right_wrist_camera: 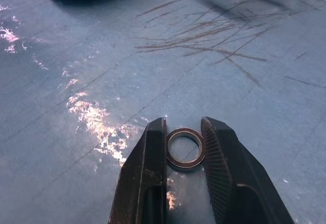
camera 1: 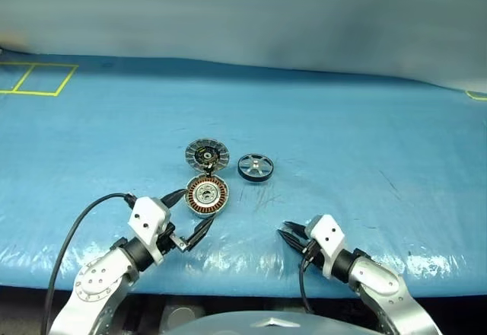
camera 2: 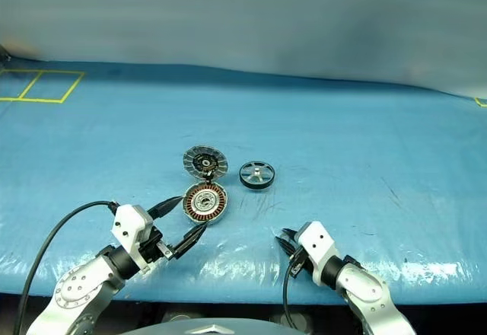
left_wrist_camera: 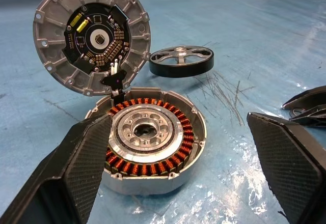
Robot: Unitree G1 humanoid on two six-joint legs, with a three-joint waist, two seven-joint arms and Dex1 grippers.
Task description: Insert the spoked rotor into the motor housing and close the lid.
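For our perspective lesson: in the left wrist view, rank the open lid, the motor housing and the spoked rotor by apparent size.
1. Round silver-grey motor housing with copper windings and round silver-grey segmented lid: look alike, and the housing is nearer, so unranked.
2. Dark grey spoked rotor: smallest, though farthest.

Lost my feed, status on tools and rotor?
Left tool open beside housing. Right tool shut on small ring. Rotor on table, not inserted. Lid open. Nothing blocking.

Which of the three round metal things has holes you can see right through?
The spoked rotor, lying apart to the right. The motor housing is packed with copper windings, and the lid is solid.
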